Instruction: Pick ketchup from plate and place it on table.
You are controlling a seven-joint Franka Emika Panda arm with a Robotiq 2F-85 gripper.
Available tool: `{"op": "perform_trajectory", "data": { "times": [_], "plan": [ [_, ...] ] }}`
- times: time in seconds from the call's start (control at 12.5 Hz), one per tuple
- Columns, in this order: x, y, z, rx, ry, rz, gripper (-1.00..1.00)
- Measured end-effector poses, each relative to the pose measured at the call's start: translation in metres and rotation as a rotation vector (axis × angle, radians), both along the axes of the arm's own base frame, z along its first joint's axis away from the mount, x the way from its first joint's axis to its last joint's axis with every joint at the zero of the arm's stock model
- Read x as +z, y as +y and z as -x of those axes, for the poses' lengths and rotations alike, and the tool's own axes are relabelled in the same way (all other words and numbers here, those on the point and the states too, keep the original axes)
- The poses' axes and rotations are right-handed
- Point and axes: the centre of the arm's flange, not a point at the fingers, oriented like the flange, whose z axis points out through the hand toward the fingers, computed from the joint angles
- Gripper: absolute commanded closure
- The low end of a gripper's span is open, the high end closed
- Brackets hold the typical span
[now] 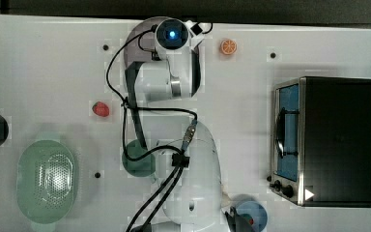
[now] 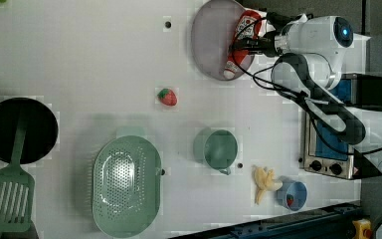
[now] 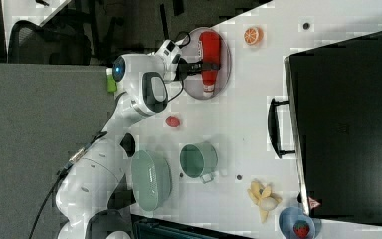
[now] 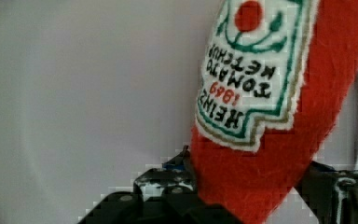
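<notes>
The white surface is carrying everything, and the black toaster oven is sitting at the right view's right. The white arm is reaching across to the mauve plate, which is lying at the surface's far edge in the left view's top. In the left view, a pale green strainer and a green cup are resting well apart from the plate. The ketchup, a red plush bottle with a white label, is lying flat on the plate. The claw is straddling the bottle's body: in the wrist view one dark finger is showing on each side, touching the red fabric, pinching the ketchup.
</notes>
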Motion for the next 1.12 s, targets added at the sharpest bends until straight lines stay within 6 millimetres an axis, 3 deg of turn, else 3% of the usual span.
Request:
{"op": "perform_trajectory", "data": {
  "times": [0.4,0.64,0.72,0.88,1.12],
  "plan": [
    [0.005,-0.001,-0.003,-0.001,-0.009,0.001,-0.25],
    [0.024,-0.003,-0.001,-0.032,0.045,-0.017,-0.25],
    [0.039,-0.005,0.003,-0.048,0.085,-0.026,-0.25],
    [0.092,-0.012,0.014,-0.066,0.168,-0.019,-0.25],
    [0.207,-0.024,0.037,-0.083,0.133,-0.012,-0.25]
  ]
}}
